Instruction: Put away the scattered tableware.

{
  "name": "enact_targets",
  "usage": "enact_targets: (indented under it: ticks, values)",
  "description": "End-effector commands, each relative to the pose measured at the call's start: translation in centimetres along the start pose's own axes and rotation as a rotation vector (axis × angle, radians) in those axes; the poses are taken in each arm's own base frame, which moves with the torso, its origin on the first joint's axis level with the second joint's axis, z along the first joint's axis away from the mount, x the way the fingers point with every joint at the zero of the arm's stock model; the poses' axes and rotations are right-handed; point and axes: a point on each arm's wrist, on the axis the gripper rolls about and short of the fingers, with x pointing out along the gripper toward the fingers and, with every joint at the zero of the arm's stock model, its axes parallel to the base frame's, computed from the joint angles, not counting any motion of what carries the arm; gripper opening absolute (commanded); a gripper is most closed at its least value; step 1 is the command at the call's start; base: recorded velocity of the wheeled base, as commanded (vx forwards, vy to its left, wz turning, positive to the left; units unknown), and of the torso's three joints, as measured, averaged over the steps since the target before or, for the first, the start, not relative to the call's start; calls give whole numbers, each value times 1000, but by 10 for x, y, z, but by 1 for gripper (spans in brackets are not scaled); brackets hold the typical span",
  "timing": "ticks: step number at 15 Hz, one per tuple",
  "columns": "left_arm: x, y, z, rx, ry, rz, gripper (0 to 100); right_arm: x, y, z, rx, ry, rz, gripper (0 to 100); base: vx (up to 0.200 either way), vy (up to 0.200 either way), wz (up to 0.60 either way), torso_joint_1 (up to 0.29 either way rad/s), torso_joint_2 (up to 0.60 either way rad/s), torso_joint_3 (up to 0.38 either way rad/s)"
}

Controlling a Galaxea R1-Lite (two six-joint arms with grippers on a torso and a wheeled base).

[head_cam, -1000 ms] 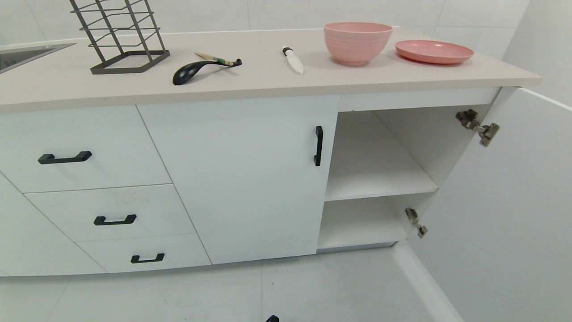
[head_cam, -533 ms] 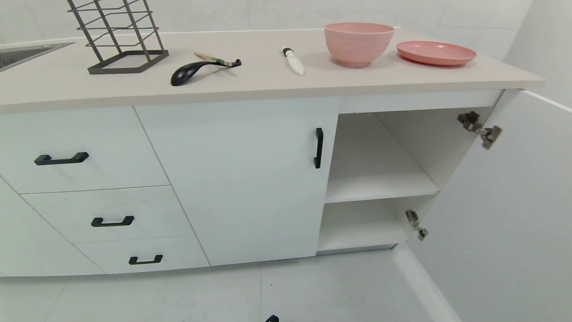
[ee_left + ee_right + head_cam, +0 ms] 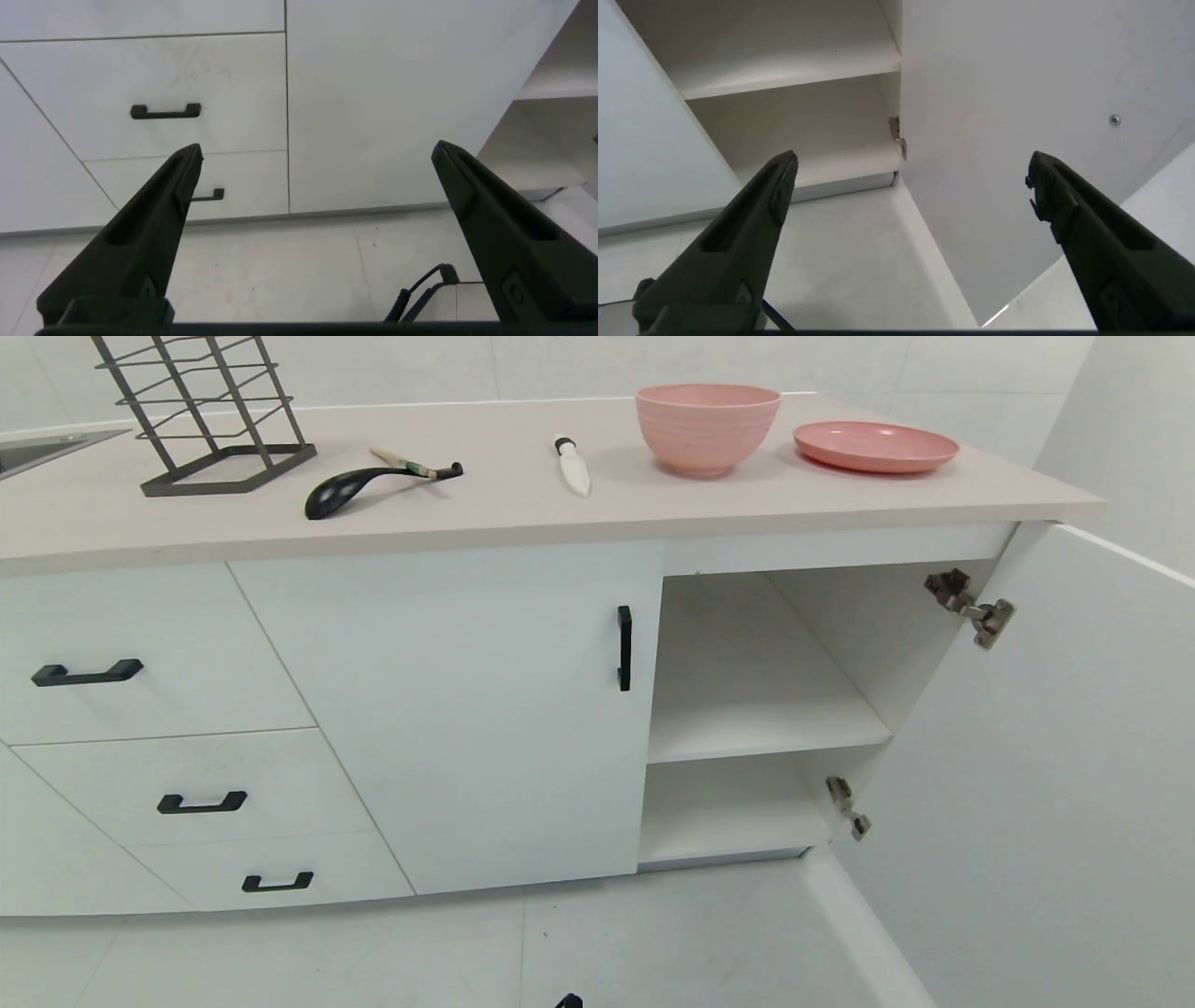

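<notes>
Zero items stowed, I judge: bowl (image 3: 707, 425), plate (image 3: 876, 445), knife (image 3: 572, 465), ladle (image 3: 359, 488) and brush (image 3: 401, 462) all lie on the tabletop (image 3: 523, 513), well above both jaws. Left jaws spread wide, empty, facing the drawers (image 3: 187, 75). Right jaws also wide, empty, facing the open cabinet (image 3: 794, 131). Every pick and placement is left.

- bowl (image 3: 708, 427) and plate (image 3: 876, 446): pink, matt, plastic-looking (the bowl faintly ribbed)
- spoon (image 3: 329, 500): glossy black
- rack (image 3: 201, 415): dark metal wire
- countertop (image 3: 653, 499): smooth, matt beige
- hinges (image 3: 971, 607): bare shiny metal
</notes>
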Motion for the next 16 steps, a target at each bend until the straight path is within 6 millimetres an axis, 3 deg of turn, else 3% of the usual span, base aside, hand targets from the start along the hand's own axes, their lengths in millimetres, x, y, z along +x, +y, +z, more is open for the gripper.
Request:
enact_targets:
  ticks: [1, 13, 16]
  values:
    - [0, 0, 0, -1, 2, 2, 100, 0, 0, 0, 0, 3, 0, 100, 200, 0, 0, -2, 7, 2]
    - [0, 0, 0, -1, 2, 0, 100, 0, 0, 0, 3, 3, -31, 100, 17, 0, 0, 0, 0, 1]
    - [0, 0, 0, -1, 4, 2, 100, 0, 0, 0, 3, 3, -31, 100, 0, -200, 0, 2, 2, 2]
